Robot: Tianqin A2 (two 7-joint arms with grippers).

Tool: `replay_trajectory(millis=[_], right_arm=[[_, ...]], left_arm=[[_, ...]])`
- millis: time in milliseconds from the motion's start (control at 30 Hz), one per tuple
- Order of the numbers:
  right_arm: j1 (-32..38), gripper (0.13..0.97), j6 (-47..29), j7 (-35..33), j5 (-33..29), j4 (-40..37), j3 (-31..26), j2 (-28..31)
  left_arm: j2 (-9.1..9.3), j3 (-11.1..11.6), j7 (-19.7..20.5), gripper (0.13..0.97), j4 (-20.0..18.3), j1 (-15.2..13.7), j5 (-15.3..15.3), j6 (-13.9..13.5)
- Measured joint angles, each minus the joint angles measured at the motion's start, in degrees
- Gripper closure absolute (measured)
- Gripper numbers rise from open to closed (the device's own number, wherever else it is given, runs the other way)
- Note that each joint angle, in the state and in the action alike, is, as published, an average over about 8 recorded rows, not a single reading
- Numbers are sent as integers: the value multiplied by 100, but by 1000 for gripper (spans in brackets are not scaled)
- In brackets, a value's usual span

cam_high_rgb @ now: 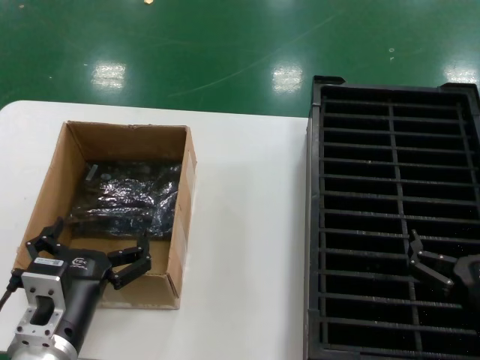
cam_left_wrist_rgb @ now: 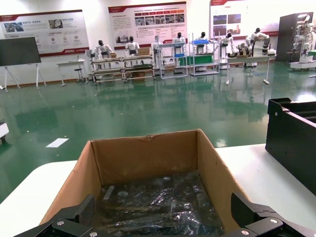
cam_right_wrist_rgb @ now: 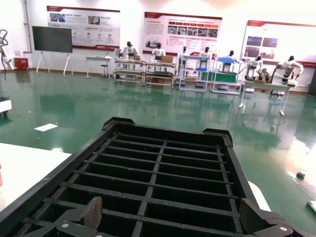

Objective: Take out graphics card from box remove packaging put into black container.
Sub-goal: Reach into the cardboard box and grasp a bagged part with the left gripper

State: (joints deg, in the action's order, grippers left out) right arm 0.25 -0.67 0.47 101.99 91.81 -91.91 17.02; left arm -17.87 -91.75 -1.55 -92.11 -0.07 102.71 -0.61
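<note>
We see our left gripper (cam_high_rgb: 90, 259), jaws apart, over the near end of the open brown cardboard box (cam_high_rgb: 45, 196). Inside lies the crinkly dark plastic bag (cam_high_rgb: 131, 199), long axis across the box. Our right gripper (cam_high_rgb: 430, 262), jaws spread, hovers above the black ribbed plastic crate (cam_high_rgb: 390, 150), right of the box.

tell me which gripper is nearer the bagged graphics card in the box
Left. The left gripper hovers open over the near end of the box, just short of the packaging. The right gripper is far off, open over the black container.
</note>
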Motion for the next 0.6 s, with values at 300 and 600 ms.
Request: replay_trajectory(millis=[300,600], right_arm=[[0,129,0,0,0,0,0,0],[0,129,0,0,0,0,0,0]], left_arm=[[0,0,0,132,0,0,0,0],[-361,-175,-72,132,-51,-202,210,350]])
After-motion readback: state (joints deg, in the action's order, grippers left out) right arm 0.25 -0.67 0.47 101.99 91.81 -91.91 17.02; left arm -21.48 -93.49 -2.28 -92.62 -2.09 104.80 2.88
